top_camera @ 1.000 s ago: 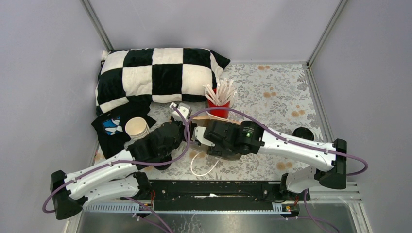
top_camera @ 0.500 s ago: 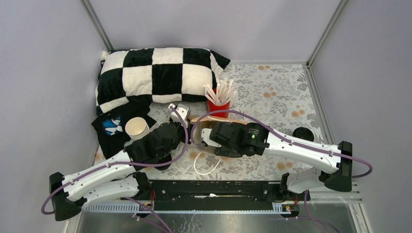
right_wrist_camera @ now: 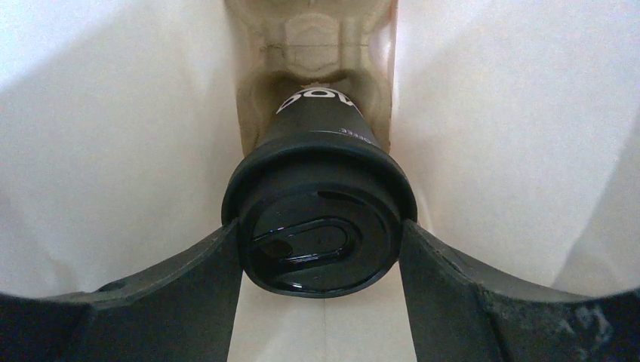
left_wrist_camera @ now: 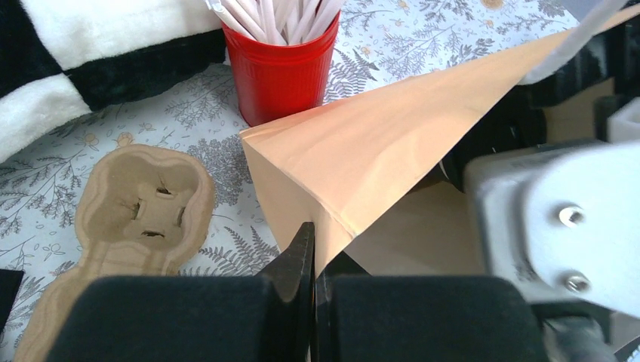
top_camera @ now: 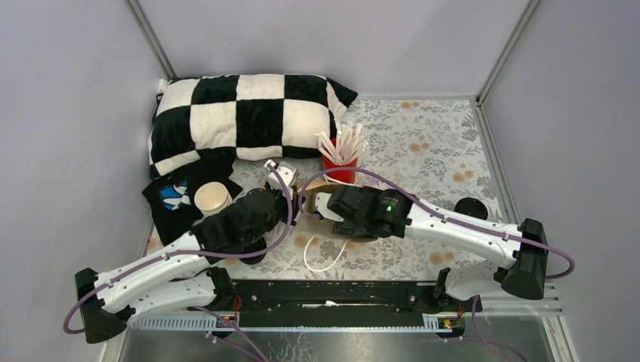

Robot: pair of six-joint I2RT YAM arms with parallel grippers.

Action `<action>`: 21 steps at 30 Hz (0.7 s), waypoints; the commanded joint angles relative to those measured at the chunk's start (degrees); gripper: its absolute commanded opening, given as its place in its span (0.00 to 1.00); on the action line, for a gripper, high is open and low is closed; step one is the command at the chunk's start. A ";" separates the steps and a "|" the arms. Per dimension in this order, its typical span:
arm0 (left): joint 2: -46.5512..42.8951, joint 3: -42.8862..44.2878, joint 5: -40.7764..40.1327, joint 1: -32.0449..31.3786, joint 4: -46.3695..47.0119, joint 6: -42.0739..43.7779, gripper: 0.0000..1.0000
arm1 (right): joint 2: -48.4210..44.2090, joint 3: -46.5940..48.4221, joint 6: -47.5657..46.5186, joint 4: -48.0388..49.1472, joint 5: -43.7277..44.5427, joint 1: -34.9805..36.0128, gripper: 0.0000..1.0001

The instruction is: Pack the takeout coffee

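A takeout coffee cup (right_wrist_camera: 320, 226), dark-sided with a black lid, lies inside the brown paper bag (left_wrist_camera: 392, 143), its base in a pulp carrier (right_wrist_camera: 313, 38). My right gripper (right_wrist_camera: 320, 234) reaches into the bag's mouth, its fingers (right_wrist_camera: 189, 286) pressed on both sides of the lid. My left gripper (left_wrist_camera: 315, 241) is shut on the bag's rim corner and holds it up. From above, the bag (top_camera: 313, 186) is mostly hidden under both wrists, and the cup cannot be seen.
A red cup of white straws (top_camera: 340, 154) stands just behind the bag. A spare pulp carrier (left_wrist_camera: 143, 207) lies on the table to the left. Lidless stacked cups (top_camera: 213, 198) rest on a black cloth, loose black lids (top_camera: 472, 207) right, checkered pillow (top_camera: 241, 113) behind.
My right wrist has moved a little away from the near edge, deeper into the bag, and the bag's white handle loop shifted with it. The left gripper has barely moved.
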 commanded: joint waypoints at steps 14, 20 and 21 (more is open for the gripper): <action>0.26 3.53 3.24 0.05 -1.70 -0.55 0.00 | -4.22 -5.62 -3.38 11.59 -9.77 -6.01 0.28; 0.39 3.72 2.98 -0.01 -2.27 -0.54 0.00 | -3.02 -7.95 -3.40 13.53 -11.10 -6.35 0.28; 0.50 3.75 3.07 -0.02 -2.37 -0.51 0.00 | -3.01 -8.11 -3.60 13.86 -11.11 -6.55 0.28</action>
